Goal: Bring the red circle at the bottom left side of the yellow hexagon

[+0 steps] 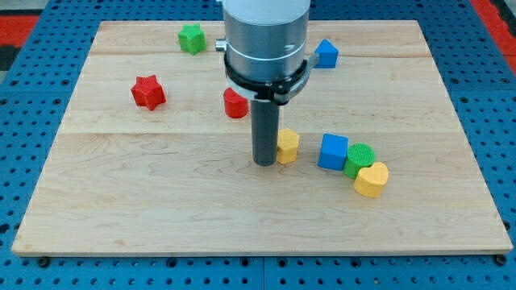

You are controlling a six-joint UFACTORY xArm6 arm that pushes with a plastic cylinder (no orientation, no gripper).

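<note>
Red circle (235, 105) sits just up and to the view's left of the yellow hexagon (288, 146), to the left of the arm's rod, so it shows almost whole; its round shape is plainly visible. My tip (264, 163) stands touching or nearly touching the hexagon's left side, below the red circle and apart from it. The tool here is a plain rod with nothing to open or close, and it holds nothing.

Main risk, as I judge it: the tip is so close to the hexagon that any move toward the view's right would shove the hexagon away and shift the target spot. Coming at the red circle from the wrong side could also drive it into the hexagon instead of settling at its lower left.

Counted on the wooden surface (161, 201):
- red: the circle and one star (148, 92)
- yellow: the hexagon and one heart (372, 179)
- blue: one cube (333, 151) and one further block (326, 53) near the top
- green: one star (191, 38) and one round block (359, 159)
</note>
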